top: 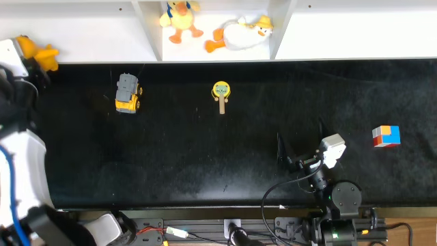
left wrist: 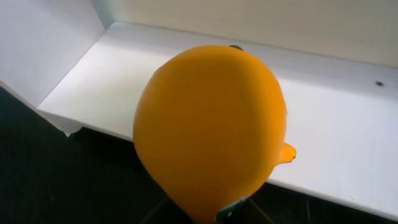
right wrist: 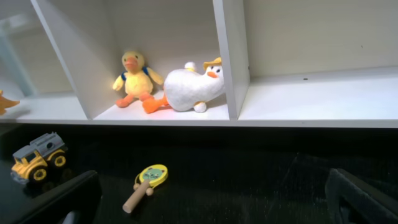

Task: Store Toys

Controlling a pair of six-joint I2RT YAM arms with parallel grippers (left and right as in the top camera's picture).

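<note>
My left gripper (left wrist: pixel 208 216) is shut on a round orange plush toy (left wrist: pixel 211 127), held over the front edge of the white shelf's (left wrist: pixel 336 124) leftmost bay; the same orange plush toy (top: pixel 38 52) sits at the far left of the top view. On the black table lie a yellow-and-grey toy truck (top: pixel 128 93) (right wrist: pixel 38 155), a yellow paddle toy with a green face (top: pixel 221 96) (right wrist: pixel 146 185), and a coloured cube (top: pixel 386 136) at the right. My right gripper (top: pixel 300 145) (right wrist: pixel 211 211) is held open and level, well above the table's front right, holding nothing.
The white shelf (top: pixel 341 34) runs along the table's back edge, split by upright dividers. Its middle bay holds a yellow duck plush (top: pixel 181 17) (right wrist: pixel 132 78) and a white goose plush (top: pixel 242 33) (right wrist: pixel 186 88). Cables run along the front edge.
</note>
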